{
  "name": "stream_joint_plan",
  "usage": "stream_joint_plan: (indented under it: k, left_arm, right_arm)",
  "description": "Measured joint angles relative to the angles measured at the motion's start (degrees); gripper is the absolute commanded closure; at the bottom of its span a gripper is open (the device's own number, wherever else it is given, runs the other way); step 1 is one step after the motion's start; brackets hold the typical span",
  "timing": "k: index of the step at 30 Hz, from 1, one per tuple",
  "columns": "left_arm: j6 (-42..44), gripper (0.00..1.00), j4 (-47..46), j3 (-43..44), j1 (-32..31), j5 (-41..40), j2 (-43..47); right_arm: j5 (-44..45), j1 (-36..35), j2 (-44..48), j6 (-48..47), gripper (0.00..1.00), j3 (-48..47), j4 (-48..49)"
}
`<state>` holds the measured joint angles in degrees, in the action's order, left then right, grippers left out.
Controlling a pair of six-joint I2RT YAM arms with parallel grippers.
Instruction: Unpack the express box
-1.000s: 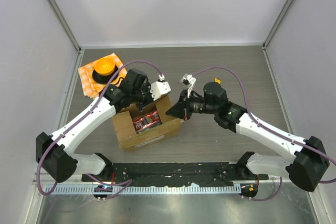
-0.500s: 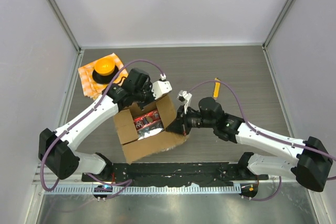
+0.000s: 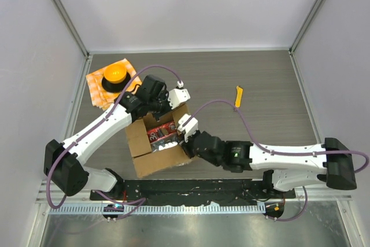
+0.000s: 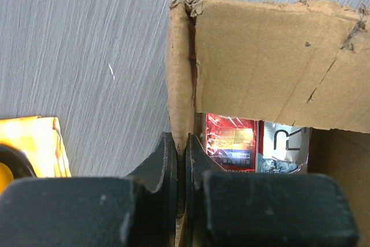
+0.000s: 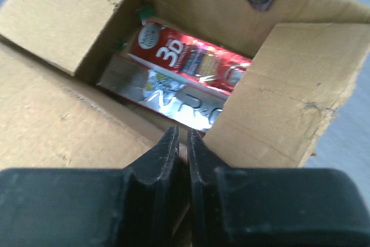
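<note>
While right gripper (image 5: 179,137), jaws near-together, grip unclear, stays at the express box rim, left gripper, now pinching the box wall, shld spread & drop straight onto red packet (image 5: 185,62), clear of flaps.

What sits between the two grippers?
The open express box, holding a red packet and a silver packet; the right wrist view shows it.

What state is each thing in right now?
box: open, flaps spread, not yet emptied.
red packet: inside the box, lying flat.
left gripper: shut on a box flap.
right gripper: jaws nearly together at the box rim; grip unclear.
cloth: flat on the table, orange disc on top.
yellow tool: loose on the table.
</note>
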<state>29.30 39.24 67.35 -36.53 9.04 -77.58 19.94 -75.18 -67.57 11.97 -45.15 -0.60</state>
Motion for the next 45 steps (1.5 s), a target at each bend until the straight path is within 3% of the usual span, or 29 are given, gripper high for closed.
stream_joint_plan:
  k: [1, 3, 6, 8, 9, 10, 11, 15, 20, 27, 33, 37, 45]
  left_arm:
    - [-0.13, 0.95, 0.00, 0.00, 0.00, 0.00, 0.00]
    - [-0.33, 0.89, -0.07, 0.00, 0.00, 0.02, 0.00]
    - [-0.52, 0.73, -0.07, 0.00, 0.00, -0.07, -0.02]
    - [-0.87, 0.58, -0.46, 0.00, 0.00, -0.48, -0.04]
    - [-1.03, 0.46, -0.87, 0.00, 0.00, -0.70, -0.04]
    - [-1.31, 0.27, -1.29, 0.02, 0.02, -1.07, -0.04]
    - [-1.64, 0.19, -1.62, 0.02, 0.02, -1.44, -0.04]
    - [-2.49, 0.01, -2.14, 0.02, 0.02, -3.56, 0.33]
    - [-5.05, 0.00, 0.55, 2.71, 0.00, -7.82, 2.23]
    - [-8.83, 0.00, 6.34, 5.29, -2.29, -14.67, 8.04]
    - [-11.50, 0.00, 8.96, -1.07, -8.50, -20.20, 11.19]
    - [-11.13, 0.00, 10.36, -5.44, -8.85, -24.00, 10.62]
    - [-7.78, 0.00, 9.79, -5.86, -9.27, -28.87, 6.47]
  right_arm:
    - [3.69, -1.53, -1.11, -0.52, 0.66, -0.66, -0.22]
    - [12.48, -4.90, -3.56, -1.49, 0.62, -2.03, -0.50]
    - [24.79, -8.92, -6.54, -1.38, 0.55, -3.37, -0.59]
    - [32.61, -10.80, -8.55, -0.46, 0.52, -4.24, -0.87]
    - [35.17, -11.32, -9.33, 0.28, 0.48, -4.61, -1.25]
    - [38.38, -11.82, -10.29, 1.42, 0.47, -5.27, -1.92]
    - [41.38, -12.17, -11.32, 2.78, 0.46, -6.10, -2.84]
    - [50.86, -12.24, -14.88, 9.92, 0.43, -9.42, -9.33]
    - [57.48, -12.39, -17.59, 19.08, 0.44, -11.78, -17.11]
    - [59.45, -12.48, -17.92, 25.14, 0.47, -11.65, -19.78]
    - [59.45, -12.46, -16.41, 29.94, 0.49, -9.55, -19.15]
    - [59.30, -12.44, -15.69, 32.87, 0.52, -8.59, -18.97]
    - [57.64, -12.04, -14.32, 36.76, 0.55, -7.54, -18.60]
